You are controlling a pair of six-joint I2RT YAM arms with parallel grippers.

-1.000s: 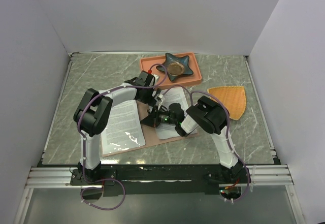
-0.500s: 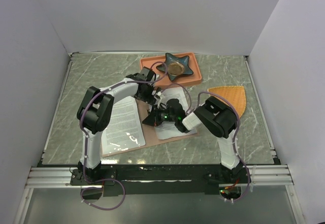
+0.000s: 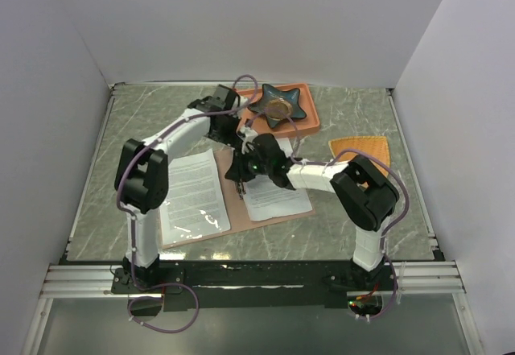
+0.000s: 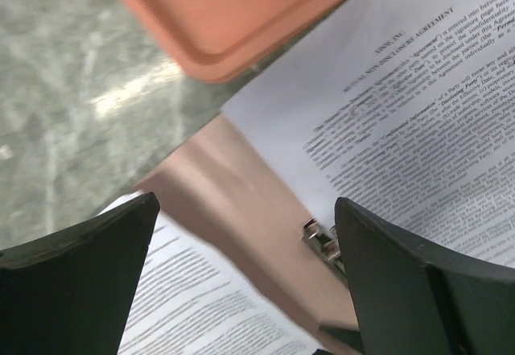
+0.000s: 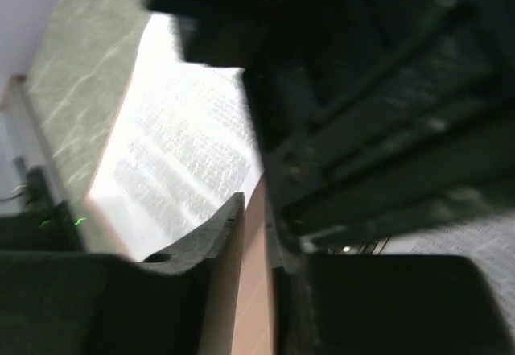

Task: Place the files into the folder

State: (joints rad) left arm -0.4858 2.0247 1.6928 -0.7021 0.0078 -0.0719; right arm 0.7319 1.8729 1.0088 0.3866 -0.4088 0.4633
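The pinkish-brown folder (image 3: 232,200) lies open on the table. One white printed sheet (image 3: 193,194) lies on its left half and another (image 3: 278,196) on its right half. My left gripper (image 3: 236,134) hovers open and empty over the folder's far end. In its wrist view, my left gripper (image 4: 245,202) frames the bare card (image 4: 241,210), the silver clip (image 4: 322,238) and both sheets (image 4: 402,113). My right gripper (image 3: 240,170) is low over the spine. In the right wrist view my right gripper (image 5: 256,202) is nearly shut, with card (image 5: 256,291) showing through the narrow gap and nothing held.
A salmon-orange tray (image 3: 310,119) with a dark star-shaped dish (image 3: 278,105) stands just beyond the folder; its corner (image 4: 233,17) shows in the left wrist view. An orange fan-shaped mat (image 3: 366,158) lies at the right. White walls enclose the table.
Both grippers have moved toward the far end of the folder. The right arm has stretched out leftward, and it still covers the far part of the right-hand sheet.
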